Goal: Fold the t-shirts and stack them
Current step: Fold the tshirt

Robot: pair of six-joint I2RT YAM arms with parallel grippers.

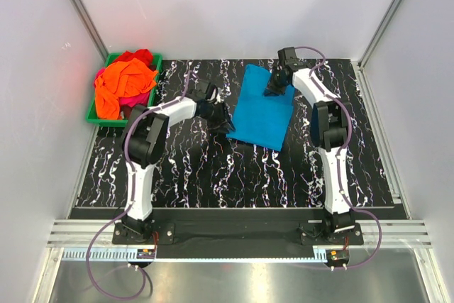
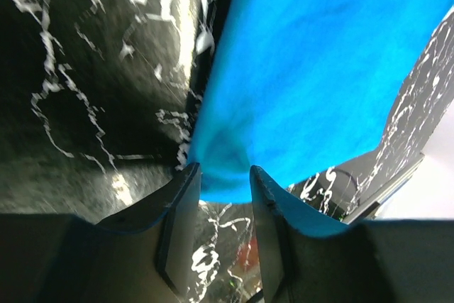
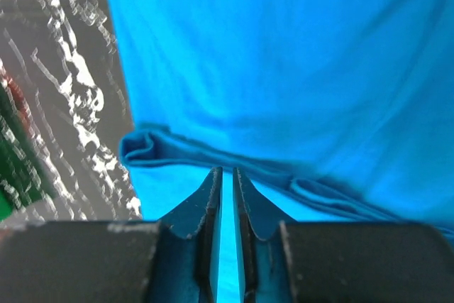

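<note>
The left gripper (image 2: pixel 223 169) had its two fingers on either side of a bunched bit of the turquoise-blue t-shirt (image 1: pixel 259 115). The cloth spread out from the fingertips, but the fingers were apart and not holding that bit. It was at the shirt's left edge, close to the near left corner of the shirt.

The right gripper (image 3: pixel 225 170) had its jaws almost together, with only a thin slit between them. It sat right over the blue cloth, with a rolled fold just in front of it. I could not tell if it had a thin bit of cloth pinched or had let go. It was at the shirt's far right part.

The blue shirt lay flat in the middle of the table (image 1: pixel 213 175), a little toward the far edge. Its long side ran from far to near, tipped a bit. So one arm was on each side of it, ready to fold it across.

The orange t-shirt (image 1: pixel 117 90) and the red t-shirt (image 1: pixel 138 56) were heaped in the green bin (image 1: pixel 90 113) at the far left corner. The left arm was nearer to them.
</note>
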